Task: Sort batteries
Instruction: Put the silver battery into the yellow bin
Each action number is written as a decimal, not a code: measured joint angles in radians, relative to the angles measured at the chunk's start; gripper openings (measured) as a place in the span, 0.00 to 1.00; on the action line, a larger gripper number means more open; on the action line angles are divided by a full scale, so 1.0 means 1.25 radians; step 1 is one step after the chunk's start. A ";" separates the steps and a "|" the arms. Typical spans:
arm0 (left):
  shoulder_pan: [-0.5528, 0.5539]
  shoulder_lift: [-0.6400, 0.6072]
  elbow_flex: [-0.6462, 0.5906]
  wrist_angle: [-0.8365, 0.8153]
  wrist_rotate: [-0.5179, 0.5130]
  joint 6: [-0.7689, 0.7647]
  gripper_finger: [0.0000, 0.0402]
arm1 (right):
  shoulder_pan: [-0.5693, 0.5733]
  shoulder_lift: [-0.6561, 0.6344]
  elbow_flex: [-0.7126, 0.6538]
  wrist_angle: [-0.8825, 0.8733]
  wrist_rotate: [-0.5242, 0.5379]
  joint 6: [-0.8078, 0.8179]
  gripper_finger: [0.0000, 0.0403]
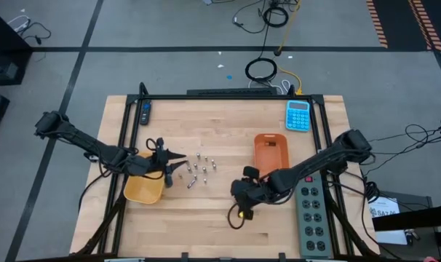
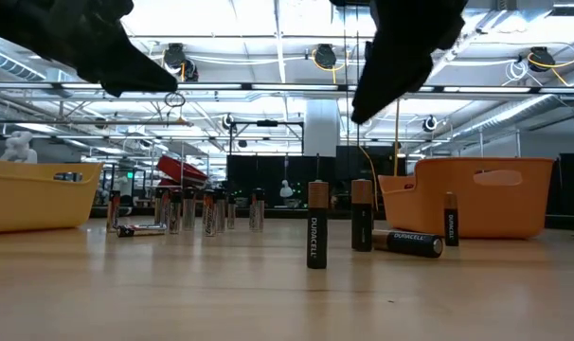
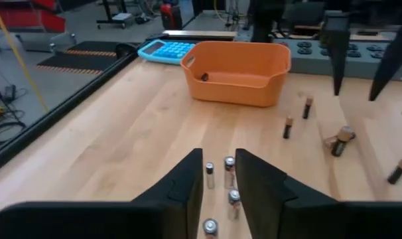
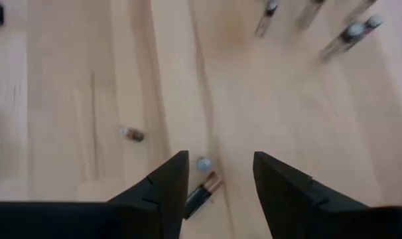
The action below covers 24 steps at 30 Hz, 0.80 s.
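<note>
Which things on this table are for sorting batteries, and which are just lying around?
For the job: batteries, yellow tray, orange tray, left gripper and right gripper, both with fingers open.

Lying about: blue calculator, grey power strip, black remote.

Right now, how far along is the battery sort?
Early. Done: one battery lies in the orange tray, at least one in the yellow tray. In hand: nothing; the left gripper and right gripper are open above loose cells. Left: the standing cluster and the batteries near the right gripper.
</note>
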 joint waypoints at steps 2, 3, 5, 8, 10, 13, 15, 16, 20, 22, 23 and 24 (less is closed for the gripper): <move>-0.004 0.000 0.000 -0.006 0.007 -0.010 0.23 | 0.001 0.004 0.000 -0.004 0.000 0.000 0.42; 0.000 0.000 0.000 -0.018 0.020 -0.024 0.23 | 0.003 0.004 0.000 -0.004 0.004 0.001 0.43; 0.016 0.000 0.008 -0.083 0.078 -0.060 0.25 | 0.010 0.004 0.000 -0.007 0.048 0.003 0.43; 0.034 0.002 0.026 -0.196 0.155 -0.123 0.32 | 0.048 0.004 0.000 -0.007 0.195 -0.011 0.43; 0.036 0.003 0.043 -0.262 0.166 -0.142 0.38 | 0.075 0.007 0.000 -0.007 0.297 -0.021 0.41; 0.037 0.004 0.088 -0.326 0.167 -0.143 0.44 | 0.099 0.008 0.000 -0.019 0.373 -0.015 0.35; 0.047 0.005 0.124 -0.385 0.168 -0.123 0.44 | 0.100 0.007 0.000 -0.041 0.372 0.007 0.31; 0.058 0.008 0.140 -0.409 0.172 -0.109 0.44 | 0.100 0.010 -0.001 -0.051 0.372 0.016 0.29; 0.119 0.026 0.173 -0.478 0.240 -0.066 0.43 | 0.100 0.002 -0.045 -0.055 0.374 0.051 0.25; 0.144 0.041 0.167 -0.484 0.265 -0.036 0.43 | 0.100 -0.012 -0.083 -0.052 0.374 0.076 0.25; 0.154 0.049 0.165 -0.486 0.267 -0.015 0.43 | 0.100 -0.023 -0.105 -0.048 0.376 0.089 0.25; 0.163 0.058 0.164 -0.483 0.266 0.008 0.43 | 0.100 -0.034 -0.128 -0.036 0.378 0.099 0.26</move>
